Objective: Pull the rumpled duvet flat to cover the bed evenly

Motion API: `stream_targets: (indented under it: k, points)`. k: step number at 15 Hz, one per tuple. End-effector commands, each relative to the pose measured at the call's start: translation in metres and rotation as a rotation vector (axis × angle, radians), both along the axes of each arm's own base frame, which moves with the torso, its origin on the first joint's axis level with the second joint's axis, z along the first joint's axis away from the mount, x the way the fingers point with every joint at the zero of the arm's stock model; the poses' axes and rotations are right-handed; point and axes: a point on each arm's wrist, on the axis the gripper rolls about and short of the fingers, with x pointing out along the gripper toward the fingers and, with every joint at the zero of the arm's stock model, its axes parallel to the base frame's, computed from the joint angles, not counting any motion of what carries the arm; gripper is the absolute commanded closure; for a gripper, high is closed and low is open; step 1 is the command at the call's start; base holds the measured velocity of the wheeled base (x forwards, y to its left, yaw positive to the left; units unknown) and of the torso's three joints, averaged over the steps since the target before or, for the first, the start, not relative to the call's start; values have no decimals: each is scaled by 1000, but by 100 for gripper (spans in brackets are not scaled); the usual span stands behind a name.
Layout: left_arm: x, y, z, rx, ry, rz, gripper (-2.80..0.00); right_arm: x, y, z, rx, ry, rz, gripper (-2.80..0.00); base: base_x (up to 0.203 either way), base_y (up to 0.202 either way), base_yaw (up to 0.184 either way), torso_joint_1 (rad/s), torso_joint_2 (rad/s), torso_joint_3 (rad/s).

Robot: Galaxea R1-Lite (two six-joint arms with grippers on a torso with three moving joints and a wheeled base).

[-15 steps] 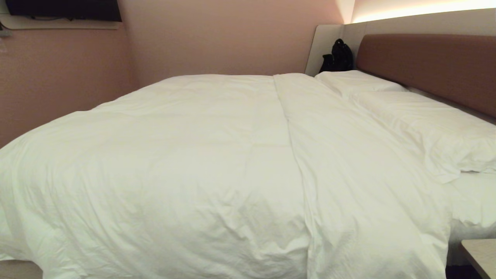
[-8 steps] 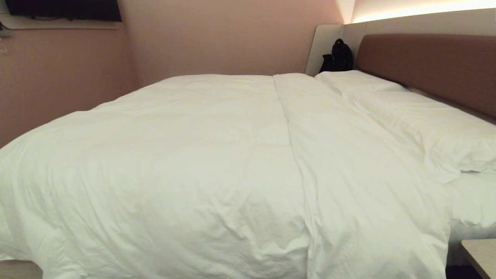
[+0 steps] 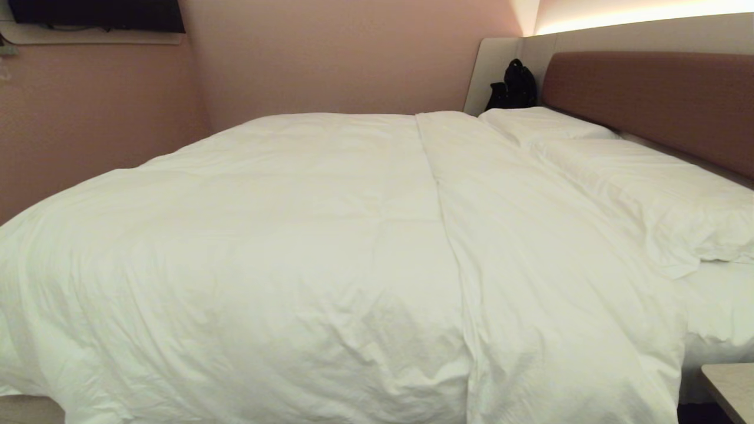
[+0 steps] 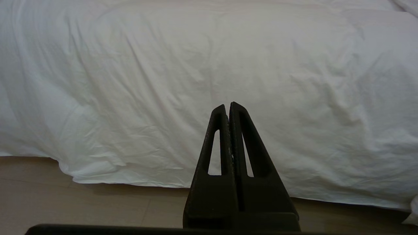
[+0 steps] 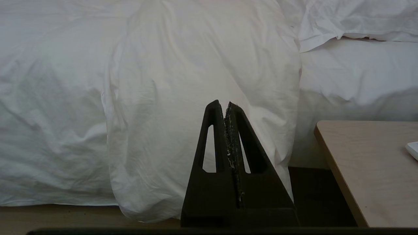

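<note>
Across the head view the duvet [image 3: 330, 259] lies spread over nearly the whole bed [image 3: 721, 306], puffy and softly creased, with a long fold line running from the far side to the near edge. Toward the headboard [image 3: 654, 100] a strip of bare sheet shows, and two white pillows [image 3: 642, 188] lie along it. A black bag [image 3: 515, 85] stands in the corner beyond the far pillow, a dark screen [image 3: 97, 15] hangs on the pink wall, and the corner of a pale side table [image 3: 730, 386] pokes in at lower right. Neither arm appears here.

In the left wrist view the left gripper [image 4: 228, 107] points level at the duvet's hanging side, its two black fingers pressed together on nothing. The hem drapes almost to the wooden floor [image 4: 81, 202].

In the right wrist view the right gripper [image 5: 221, 105] is likewise closed and empty (the inner faces of its fingers look worn and flecked). Ahead of it the duvet's folded-over part bulges down the side of the bed, its bottom edge nearly at the floor. Beside that hangs the bare sheet under a pillow's edge, and the side table stands close by – a small white object [image 5: 413, 149] lies on it at the frame's edge.
</note>
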Motion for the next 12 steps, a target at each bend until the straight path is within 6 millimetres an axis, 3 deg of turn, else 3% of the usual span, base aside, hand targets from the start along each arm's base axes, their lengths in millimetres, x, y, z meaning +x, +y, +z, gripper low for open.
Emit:
stream_targets:
  k: [1,12]
  points:
    - [0,0,0,-1,-1,0,0,0,0,0,-1,-2,0,0,0,0,0,0,0,0]
    - [0,0,0,-1,-1,0,0,0,0,0,-1,-2,0,0,0,0,0,0,0,0]
